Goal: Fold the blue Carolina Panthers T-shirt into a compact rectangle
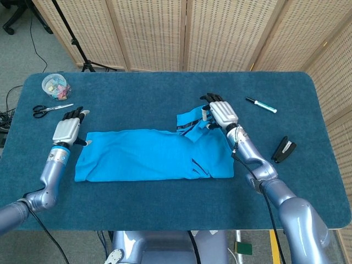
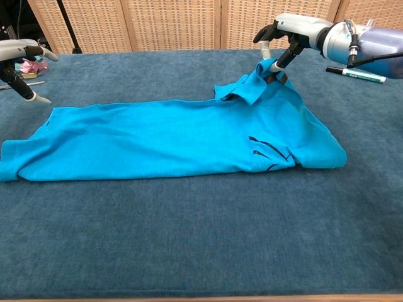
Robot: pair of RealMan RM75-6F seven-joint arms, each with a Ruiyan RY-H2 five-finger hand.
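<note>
Left hand [image 1: 67,130] hovers empty, fingers apart, at nine o'clock of the blue T-shirt [image 1: 154,157] lying mid-table, while right hand [image 1: 223,114] pinches its two-o'clock corner (bunched), which risks dragging the fold askew.

Glossy blue-grey arms, white-backed hands with black fingers [image 1: 210,99].
</note>
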